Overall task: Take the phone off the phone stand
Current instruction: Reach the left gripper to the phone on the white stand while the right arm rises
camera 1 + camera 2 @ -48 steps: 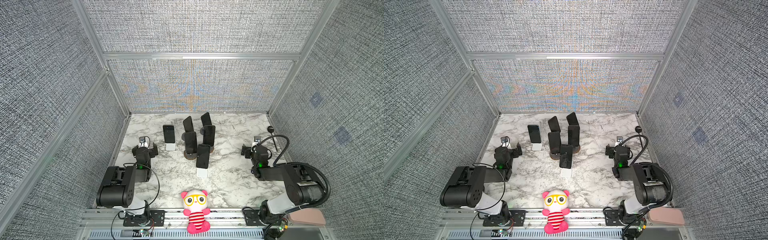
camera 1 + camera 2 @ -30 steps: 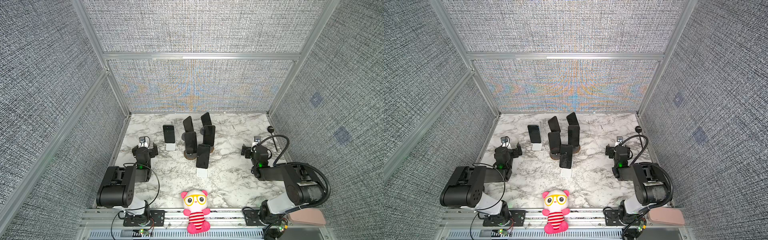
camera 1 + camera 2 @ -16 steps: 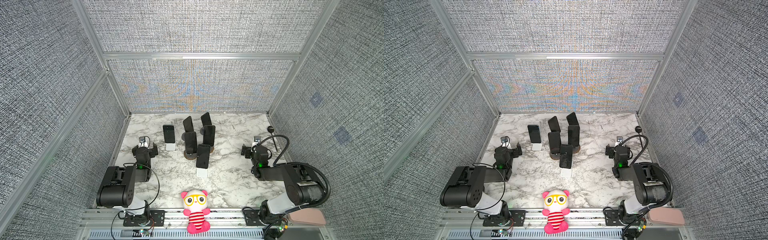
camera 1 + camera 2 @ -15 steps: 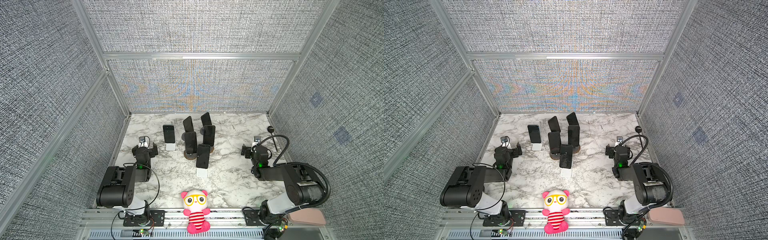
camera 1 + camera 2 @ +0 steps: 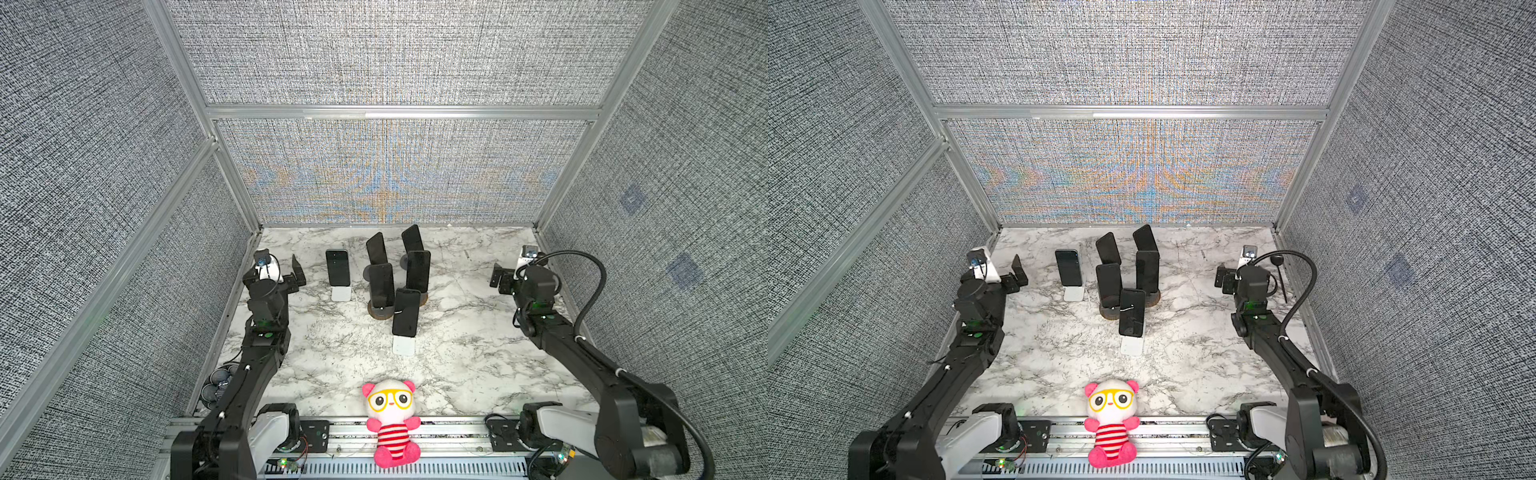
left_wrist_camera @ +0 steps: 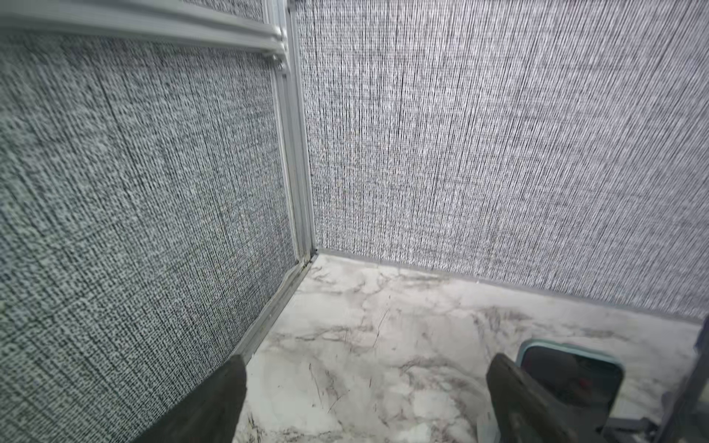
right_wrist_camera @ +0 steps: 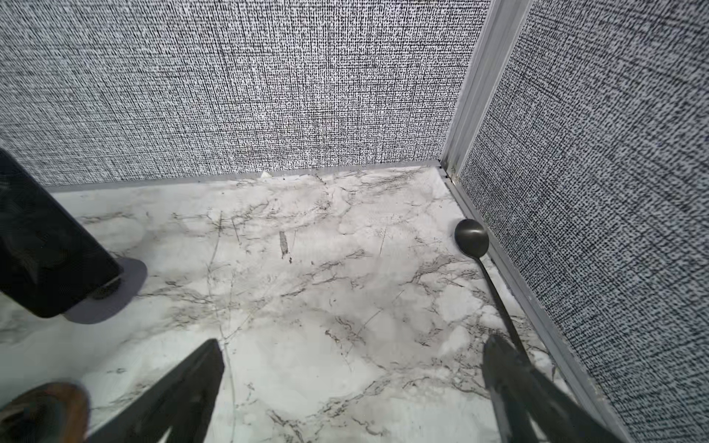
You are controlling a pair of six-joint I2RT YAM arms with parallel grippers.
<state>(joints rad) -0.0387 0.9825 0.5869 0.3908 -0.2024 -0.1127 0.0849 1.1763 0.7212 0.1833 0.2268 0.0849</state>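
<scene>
Seeing both arms rising over last second: left gripper [image 6: 364, 406] 9 o'clock, right gripper [image 7: 356, 399] 3 o'clock, both jaws wide apart, empty. Front phone [image 5: 406, 311] sits on white stand [image 5: 404, 345] at centre, five other phones [image 5: 381, 284] behind toward 12. Removal not started.

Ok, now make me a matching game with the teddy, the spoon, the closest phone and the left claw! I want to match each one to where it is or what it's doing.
Things:
1. plush toy
2. spoon
3. nearest phone
4. left claw

Places or states:
A. lying beside the right wall
B. open, holding nothing
C. propped on a white stand
D. sitting on the front rail

Pairs: 1-D, 2-A, 3-C, 4-B
</scene>
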